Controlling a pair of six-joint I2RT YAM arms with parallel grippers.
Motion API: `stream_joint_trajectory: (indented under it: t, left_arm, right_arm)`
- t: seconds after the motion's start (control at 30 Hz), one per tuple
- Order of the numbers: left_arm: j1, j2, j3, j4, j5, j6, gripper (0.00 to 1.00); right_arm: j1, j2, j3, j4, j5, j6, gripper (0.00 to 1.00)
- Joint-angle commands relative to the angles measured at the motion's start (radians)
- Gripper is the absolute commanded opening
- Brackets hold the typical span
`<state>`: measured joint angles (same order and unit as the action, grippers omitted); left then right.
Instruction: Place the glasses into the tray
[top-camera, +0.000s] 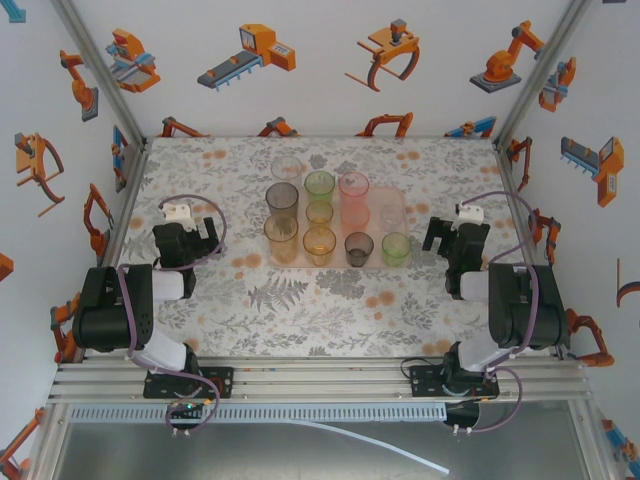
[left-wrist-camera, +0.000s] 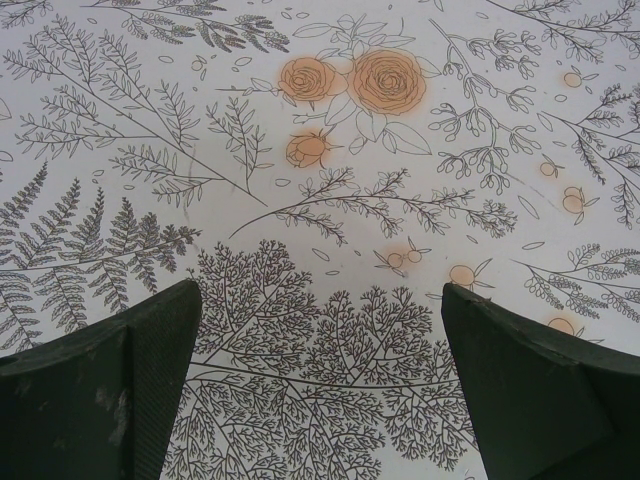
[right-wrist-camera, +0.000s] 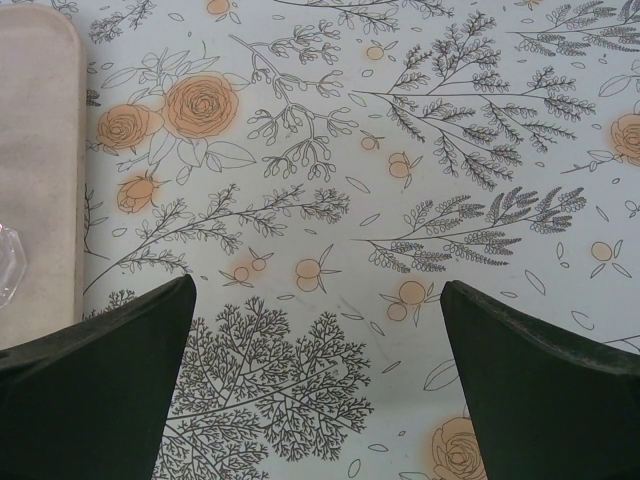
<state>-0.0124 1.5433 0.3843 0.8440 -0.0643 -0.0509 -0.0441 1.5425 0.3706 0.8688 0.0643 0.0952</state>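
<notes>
Several glasses stand upright on the pale pink tray (top-camera: 378, 264) in the middle of the table, among them a tall pink glass (top-camera: 353, 192), a green glass (top-camera: 320, 183), a smoky grey glass (top-camera: 282, 197) and an orange glass (top-camera: 319, 243). My left gripper (top-camera: 190, 232) hovers left of the tray, open, with bare tablecloth between its fingers (left-wrist-camera: 320, 290). My right gripper (top-camera: 452, 235) is on the other side of the tray, open and empty (right-wrist-camera: 318, 285). In the right wrist view the tray's edge (right-wrist-camera: 40, 150) and a bit of a clear glass (right-wrist-camera: 8, 262) lie at the far left.
The table is covered by a floral tablecloth (top-camera: 300, 300). Aluminium frame posts and patterned walls enclose it at the back and sides. Both arm bases sit at the near edge.
</notes>
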Motion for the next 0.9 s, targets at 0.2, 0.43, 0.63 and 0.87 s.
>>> stream_joint_trajectory:
  t: [0.2, 0.43, 0.63, 0.87]
  left_arm:
    - [-0.004, -0.003, 0.019, -0.002, -0.008, 0.002, 0.97]
    - [-0.004, -0.002, 0.019, -0.003, -0.009, 0.002, 0.97]
    - [-0.004, 0.0, 0.019, -0.002, -0.009, 0.003, 0.97]
    - [-0.004, -0.002, 0.019, -0.002, -0.008, 0.003, 0.97]
  right_arm:
    - [0.003, 0.002, 0.01, 0.018, -0.004, -0.014, 0.99]
    - [0.003, 0.002, 0.01, 0.018, -0.004, -0.015, 0.99]
    - [0.003, 0.002, 0.01, 0.017, -0.004, -0.014, 0.99]
    - [0.003, 0.001, 0.014, 0.009, -0.006, -0.015, 0.99]
